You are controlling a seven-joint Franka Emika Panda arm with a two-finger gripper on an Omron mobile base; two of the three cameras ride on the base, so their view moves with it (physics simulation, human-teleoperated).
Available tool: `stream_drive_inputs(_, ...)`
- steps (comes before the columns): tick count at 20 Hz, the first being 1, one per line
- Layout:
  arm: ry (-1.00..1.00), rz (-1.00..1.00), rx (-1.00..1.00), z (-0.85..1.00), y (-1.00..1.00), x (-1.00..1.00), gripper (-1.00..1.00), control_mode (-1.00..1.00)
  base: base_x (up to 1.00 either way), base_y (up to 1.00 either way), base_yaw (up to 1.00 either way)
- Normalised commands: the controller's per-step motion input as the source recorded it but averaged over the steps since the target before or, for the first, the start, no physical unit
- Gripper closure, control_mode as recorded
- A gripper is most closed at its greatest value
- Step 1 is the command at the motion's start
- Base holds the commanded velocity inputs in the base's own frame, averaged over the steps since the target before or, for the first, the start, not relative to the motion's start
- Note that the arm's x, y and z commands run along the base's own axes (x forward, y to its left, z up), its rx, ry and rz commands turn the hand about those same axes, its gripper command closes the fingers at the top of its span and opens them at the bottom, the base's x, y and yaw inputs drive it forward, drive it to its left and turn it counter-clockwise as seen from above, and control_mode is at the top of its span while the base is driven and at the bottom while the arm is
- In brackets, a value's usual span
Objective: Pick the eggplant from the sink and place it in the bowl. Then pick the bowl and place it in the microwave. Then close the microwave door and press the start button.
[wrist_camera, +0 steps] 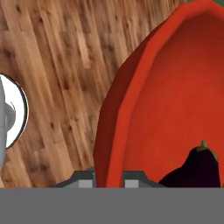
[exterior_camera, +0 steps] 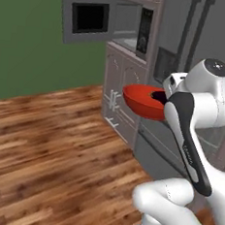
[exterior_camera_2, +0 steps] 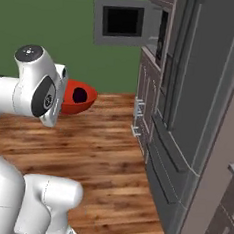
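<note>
Your eggplant (wrist_camera: 197, 168) rides inside the red bowl (exterior_camera: 142, 101), held aloft over the wood floor (exterior_camera: 48, 142) — the gripper (wrist_camera: 108, 178) is pinched narrowly on the bowl's rim, one finger either side. The microwave (exterior_camera: 127, 26) lies ahead and higher, its door (exterior_camera: 89, 18) swung wide, cavity facing the bowl's side.

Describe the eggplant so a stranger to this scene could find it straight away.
Start at the tall grey refrigerator beside the open microwave. In front of it the white arm holds up a red-orange bowl above the wooden floor. The eggplant lies inside the bowl: a small, near-black purple oval with a green stem.
</note>
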Motion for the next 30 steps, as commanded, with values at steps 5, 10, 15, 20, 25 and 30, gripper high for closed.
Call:
stream_drive_inputs(5, 0.00, 0.00, 0.00, 0.00, 0.00, 0.00, 1.00, 1.00, 1.00, 0.31, 0.13)
stream_drive_inputs(10, 0.00, 0.00, 0.00, 0.00, 0.00, 0.00, 1.00, 1.00, 0.88, 0.04, -0.49)
stream_drive_inputs(15, 0.00, 0.00, 0.00, 0.00, 0.00, 0.00, 1.00, 1.00, 0.38, 0.43, -0.90)
stream_drive_inputs(20, 0.00, 0.00, 0.00, 0.00, 0.00, 0.00, 1.00, 1.00, 0.06, 0.80, -0.72)
stream_drive_inputs(25, 0.00, 0.00, 0.00, 0.00, 0.00, 0.00, 1.00, 1.00, -0.12, 1.00, -0.49)
stream_drive_inputs(30, 0.00, 0.00, 0.00, 0.00, 0.00, 0.00, 1.00, 1.00, -0.01, 1.00, -0.35)
